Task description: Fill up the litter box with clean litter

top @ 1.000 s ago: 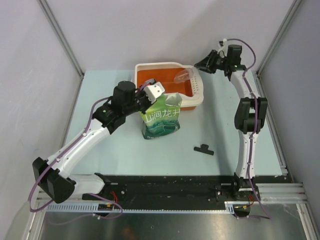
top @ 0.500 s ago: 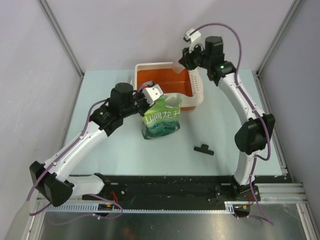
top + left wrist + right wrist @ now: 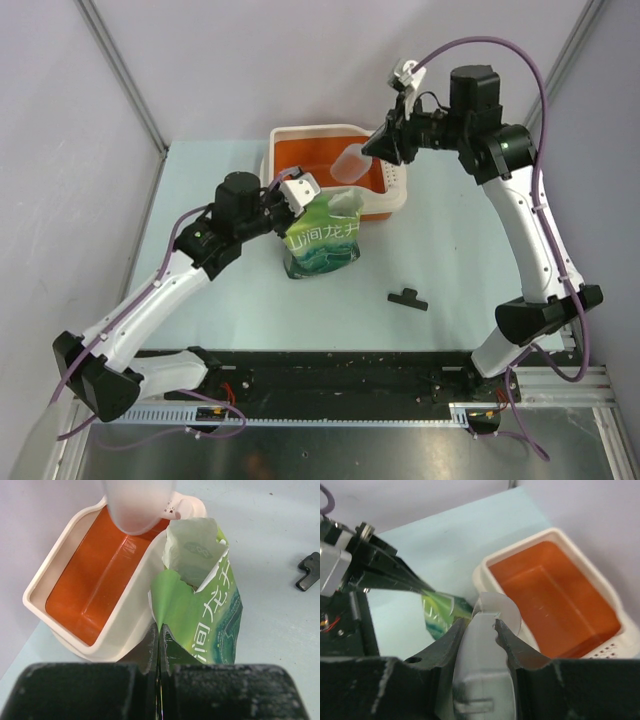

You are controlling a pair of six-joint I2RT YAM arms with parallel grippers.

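The litter box (image 3: 300,131) stands at the back of the table, and its orange inside (image 3: 90,595) looks bare. No clean litter shows. A green pouch (image 3: 320,242) stands against the box's front wall, top torn open. My left gripper (image 3: 300,196) is shut on the pouch's upper edge (image 3: 172,592). My right gripper (image 3: 386,146) is shut on the handle of a translucent scoop (image 3: 355,161), which hangs over the box's right part, higher than the pouch. In the right wrist view the scoop (image 3: 502,611) lies between the pouch (image 3: 440,611) and the box (image 3: 560,600).
A small black clip (image 3: 407,298) lies on the table to the right of the pouch, also seen in the left wrist view (image 3: 309,571). Grey walls with metal posts enclose the back and sides. A black rail runs along the near edge.
The right arm has swung up and over, its wrist turning toward the left. The scoop has shifted left and nearer the pouch. The left arm still holds the pouch in place.
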